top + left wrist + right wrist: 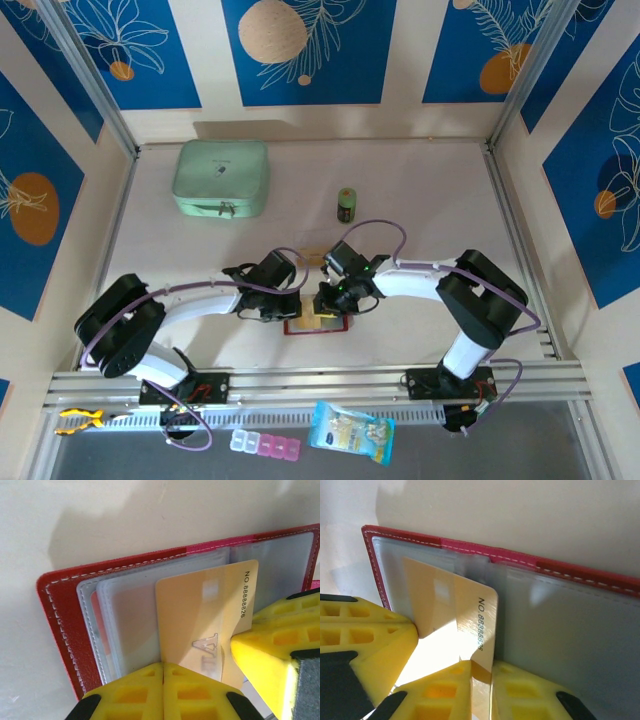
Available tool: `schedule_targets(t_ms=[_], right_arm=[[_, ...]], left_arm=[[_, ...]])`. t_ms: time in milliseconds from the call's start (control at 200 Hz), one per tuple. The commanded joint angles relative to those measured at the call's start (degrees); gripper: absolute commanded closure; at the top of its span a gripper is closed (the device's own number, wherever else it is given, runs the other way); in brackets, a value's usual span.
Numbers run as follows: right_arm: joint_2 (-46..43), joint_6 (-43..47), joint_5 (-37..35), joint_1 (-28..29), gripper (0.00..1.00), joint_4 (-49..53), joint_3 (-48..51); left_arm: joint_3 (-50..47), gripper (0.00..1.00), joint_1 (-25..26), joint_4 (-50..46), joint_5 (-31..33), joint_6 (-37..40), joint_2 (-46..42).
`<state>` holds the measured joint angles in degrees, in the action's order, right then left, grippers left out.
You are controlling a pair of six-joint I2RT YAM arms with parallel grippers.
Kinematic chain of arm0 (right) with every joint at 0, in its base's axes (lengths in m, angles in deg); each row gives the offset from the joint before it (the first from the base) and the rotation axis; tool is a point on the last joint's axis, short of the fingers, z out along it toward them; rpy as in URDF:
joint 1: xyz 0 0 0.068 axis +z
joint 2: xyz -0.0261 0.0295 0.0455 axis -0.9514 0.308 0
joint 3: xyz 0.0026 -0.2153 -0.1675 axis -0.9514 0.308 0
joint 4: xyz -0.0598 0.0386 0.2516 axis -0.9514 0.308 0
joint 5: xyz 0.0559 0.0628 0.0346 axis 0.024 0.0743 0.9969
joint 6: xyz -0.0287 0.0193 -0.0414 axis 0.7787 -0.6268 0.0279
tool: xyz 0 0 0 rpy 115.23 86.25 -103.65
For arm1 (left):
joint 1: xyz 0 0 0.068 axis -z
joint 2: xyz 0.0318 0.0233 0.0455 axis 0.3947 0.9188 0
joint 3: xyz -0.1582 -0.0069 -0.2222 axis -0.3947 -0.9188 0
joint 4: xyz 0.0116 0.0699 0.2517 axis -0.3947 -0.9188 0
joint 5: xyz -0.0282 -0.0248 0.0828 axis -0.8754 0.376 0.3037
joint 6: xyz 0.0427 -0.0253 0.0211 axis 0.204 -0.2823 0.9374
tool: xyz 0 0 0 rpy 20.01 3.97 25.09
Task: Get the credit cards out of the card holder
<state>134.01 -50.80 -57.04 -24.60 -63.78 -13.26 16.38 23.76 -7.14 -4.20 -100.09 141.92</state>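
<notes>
- The right tool (pixel 481 662) is closing on a tan-orange credit card (pixel 452 607) lying across clear sleeves.
- The left tool (pixel 163 666), closed, rests its tips on the open red card holder (pixel 56 615).
- The card holder lies on the worktop (pixel 420 190) between both arms.

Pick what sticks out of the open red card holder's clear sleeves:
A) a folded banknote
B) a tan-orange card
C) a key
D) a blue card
B: a tan-orange card printed with a number juts out of the clear sleeves of the open card holder.
</notes>
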Motion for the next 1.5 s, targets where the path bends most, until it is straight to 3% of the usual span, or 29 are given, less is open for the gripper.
schedule_targets(t_ms=[0, 460, 1020, 1285, 1495], right_arm=[[-1.5, -0.9, 1.3, -0.2, 0.88, -0.5, 1.2], [-6.9, 0.4, 0.1, -2.6, 0.94, 2.0, 4.0], [-8.8, 6.4, -8.6, -2.6, 0.94, 17.5, -2.0], [-5.3, 5.9, -8.8, -0.2, 0.93, 17.5, -4.7], [-3.6, 4.9, -9.3, 1.1, 0.85, 17.3, -6.5]], left_arm=[[-0.2, 0.93, 0.4, -3.3, 1.1, 1.0, 0.5], [0.1, 0.93, 0.3, -3.6, 1.6, 0.6, 0.4], [0.3, 0.93, 0.3, -3.1, 1.1, 1.0, 1.2], [0.7, 0.93, 0.3, -2.7, 0.9, 1.2, 1.9], [0.5, 0.93, 0.4, -2.6, 0.8, 1.3, 1.7]])
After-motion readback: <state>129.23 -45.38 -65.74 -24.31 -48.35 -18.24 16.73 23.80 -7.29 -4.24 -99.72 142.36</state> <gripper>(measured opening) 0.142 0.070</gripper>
